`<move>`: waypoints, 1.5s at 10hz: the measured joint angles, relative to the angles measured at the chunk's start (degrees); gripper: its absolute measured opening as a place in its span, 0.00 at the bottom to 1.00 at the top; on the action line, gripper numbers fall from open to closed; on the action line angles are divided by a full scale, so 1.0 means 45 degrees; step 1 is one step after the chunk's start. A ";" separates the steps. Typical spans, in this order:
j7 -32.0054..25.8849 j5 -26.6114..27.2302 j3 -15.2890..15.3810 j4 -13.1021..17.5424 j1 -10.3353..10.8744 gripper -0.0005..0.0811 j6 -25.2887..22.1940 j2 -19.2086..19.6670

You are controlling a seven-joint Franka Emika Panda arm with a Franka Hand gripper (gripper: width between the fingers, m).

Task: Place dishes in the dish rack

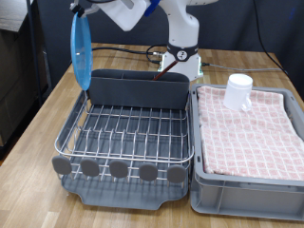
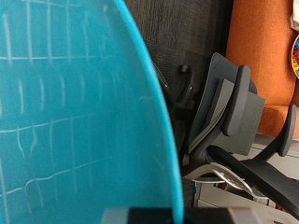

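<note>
My gripper (image 1: 80, 9) is shut on the top rim of the round bright-blue plate (image 1: 81, 52). The plate hangs on edge above the far-left corner of the dish rack (image 1: 123, 133), next to the grey cutlery caddy (image 1: 138, 85). In the wrist view the blue plate (image 2: 75, 112) fills most of the frame, with pale lines showing faintly on it. The small white cup (image 1: 239, 91) stands upside down on the pink checked cloth at the exterior view's right. The rack's wire grid holds no dishes. The wooden spoon stands in the cutlery caddy.
The grey crate (image 1: 249, 185) lined with pink checked cloth stands right beside the rack, on the wooden table (image 1: 38, 123). Round grey discs (image 1: 119, 169) line the rack's near edge. The robot base (image 1: 180, 57) and cables are behind the rack. Office chairs (image 2: 234, 121) show in the wrist view.
</note>
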 joint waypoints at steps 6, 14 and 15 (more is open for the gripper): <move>0.0561 -0.0548 -0.0290 0.0012 -0.0002 0.03 0.0452 0.0540; 0.1282 -0.0546 -0.0583 -0.0050 -0.0002 0.03 0.1359 0.1523; 0.1345 -0.0545 -0.0588 -0.0068 -0.0001 0.03 0.1426 0.1620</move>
